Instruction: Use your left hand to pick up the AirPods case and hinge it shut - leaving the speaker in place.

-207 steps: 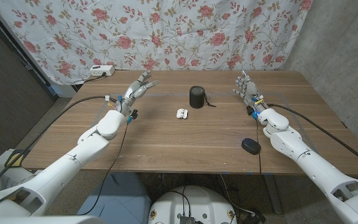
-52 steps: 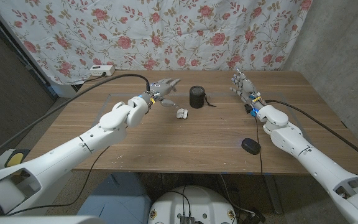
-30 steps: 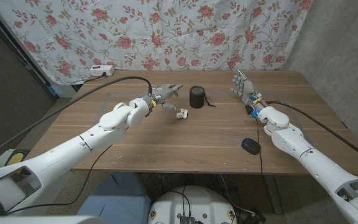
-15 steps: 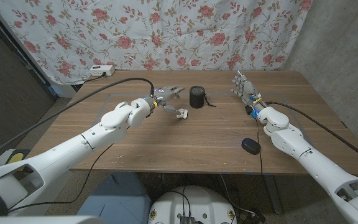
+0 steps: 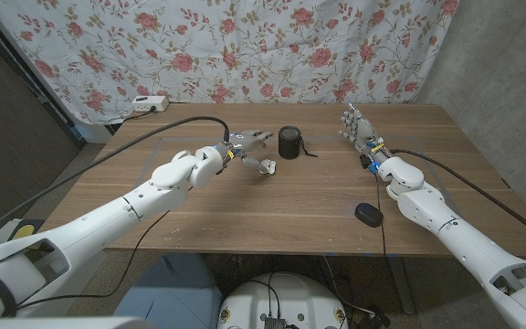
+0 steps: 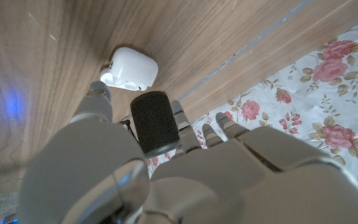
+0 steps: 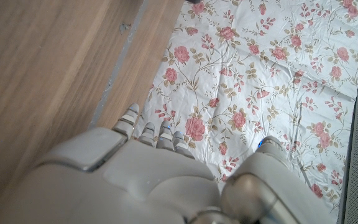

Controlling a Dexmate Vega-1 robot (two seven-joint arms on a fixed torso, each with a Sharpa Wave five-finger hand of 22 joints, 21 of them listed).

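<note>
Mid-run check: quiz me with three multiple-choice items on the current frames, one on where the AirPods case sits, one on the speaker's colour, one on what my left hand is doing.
1. Where is the AirPods case?
A. On the table just left of the speaker
B. On top of the speaker
C. Beside the right hand

2. What colour is the speaker?
A. White
B. Black
C. Red

3. What is the left hand doing?
A. Gripping the speaker
B. Holding the case in the air
C. Reaching at the case, fingers spread, nothing lifted

Answers: 1 A, the head view shows it lying on the wood close beside the speaker; 2 B, it is a dark cylinder in both views; 3 C, the left wrist view shows the case on the table beyond the fingertips.
</note>
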